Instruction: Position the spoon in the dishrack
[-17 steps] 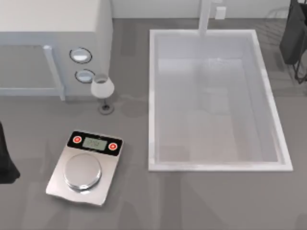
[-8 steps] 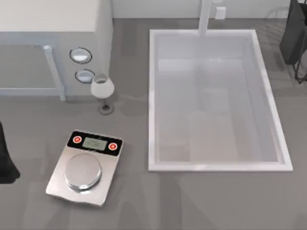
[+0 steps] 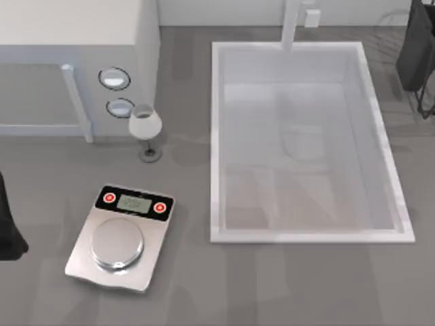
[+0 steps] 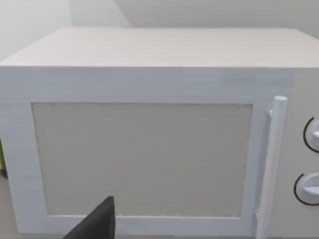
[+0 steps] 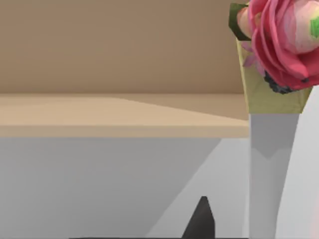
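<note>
The spoon is out of view. The dishrack (image 3: 416,51) sits at the table's far right corner, cut by the frame edge: thin dark wires and a dark slab-like panel, just right of the sink. My left arm (image 3: 8,231) is a dark shape at the left edge of the table, left of the scale. A dark tip of my left gripper (image 4: 99,221) shows in the left wrist view, facing the microwave door. A dark tip of my right gripper (image 5: 201,219) shows in the right wrist view, in front of a white wall and a wooden ledge.
A white microwave (image 3: 75,61) fills the far left. A wine glass (image 3: 145,129) stands in front of it, and a silver kitchen scale (image 3: 121,238) lies nearer. A big white sink basin (image 3: 217,136) with a faucet (image 3: 292,24) takes the middle right. A pink flower (image 5: 281,42) sits in a vase.
The shading on the sink floor has shifted. Nothing else has visibly moved.
</note>
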